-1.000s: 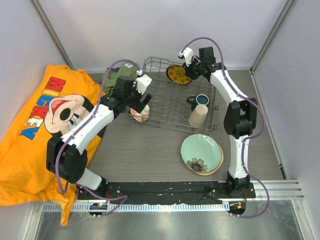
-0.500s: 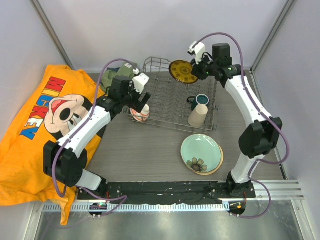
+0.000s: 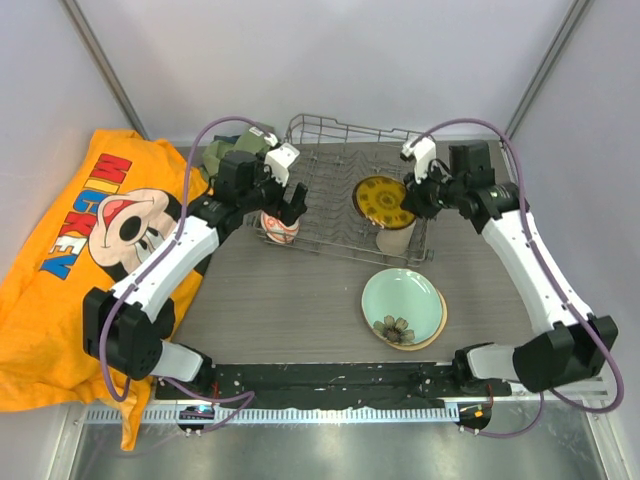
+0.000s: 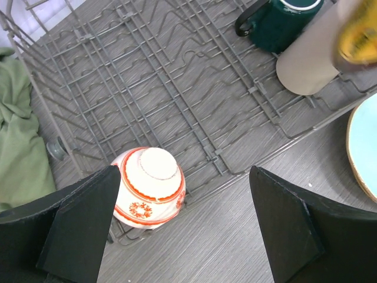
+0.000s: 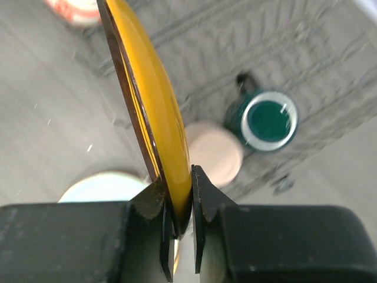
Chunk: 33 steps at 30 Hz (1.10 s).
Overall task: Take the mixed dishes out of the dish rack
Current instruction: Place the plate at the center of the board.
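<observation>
Right gripper (image 5: 177, 197) clenched on the rim of the small yellow patterned plate (image 5: 147, 100), held tilted above the beige handleless cup (image 5: 215, 154) at the dish rack's (image 3: 320, 126) near-right corner. Next, as I judge it: level the plate, then lower it centred onto the pale green plate (image 3: 400, 298). Left gripper (image 4: 185, 230) spread wide over the small red-orange bowl (image 4: 150, 187) - no contact.

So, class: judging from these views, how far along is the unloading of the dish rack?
Done: pale green plate stacked on the cream plate on the table. In hand: right pincer grips the yellow plate, held over the rack. Remaining: bowl under the open left pincer, cup and mug, all in the rack.
</observation>
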Each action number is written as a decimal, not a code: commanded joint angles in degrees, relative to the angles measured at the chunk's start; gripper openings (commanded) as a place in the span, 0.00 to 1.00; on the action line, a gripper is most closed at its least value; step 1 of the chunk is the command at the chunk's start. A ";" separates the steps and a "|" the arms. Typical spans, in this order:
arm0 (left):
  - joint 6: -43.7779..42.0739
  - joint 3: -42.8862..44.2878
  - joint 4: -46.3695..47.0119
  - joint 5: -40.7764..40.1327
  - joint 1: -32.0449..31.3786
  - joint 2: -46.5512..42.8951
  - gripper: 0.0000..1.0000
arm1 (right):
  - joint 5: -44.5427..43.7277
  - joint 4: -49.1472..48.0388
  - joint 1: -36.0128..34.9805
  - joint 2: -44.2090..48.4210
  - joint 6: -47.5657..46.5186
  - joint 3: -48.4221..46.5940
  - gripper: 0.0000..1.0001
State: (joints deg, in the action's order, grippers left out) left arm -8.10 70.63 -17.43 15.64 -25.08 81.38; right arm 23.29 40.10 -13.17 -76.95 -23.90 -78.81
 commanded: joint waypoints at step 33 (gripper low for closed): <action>-0.78 -2.08 -0.59 2.55 0.30 -1.58 0.96 | 7.48 34.43 9.92 6.90 -23.64 15.78 0.02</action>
State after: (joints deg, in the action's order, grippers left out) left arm -7.94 67.59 -18.15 18.02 -25.08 79.99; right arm 31.59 72.53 -3.60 -69.84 -42.54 -63.79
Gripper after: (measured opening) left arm 0.962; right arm 0.169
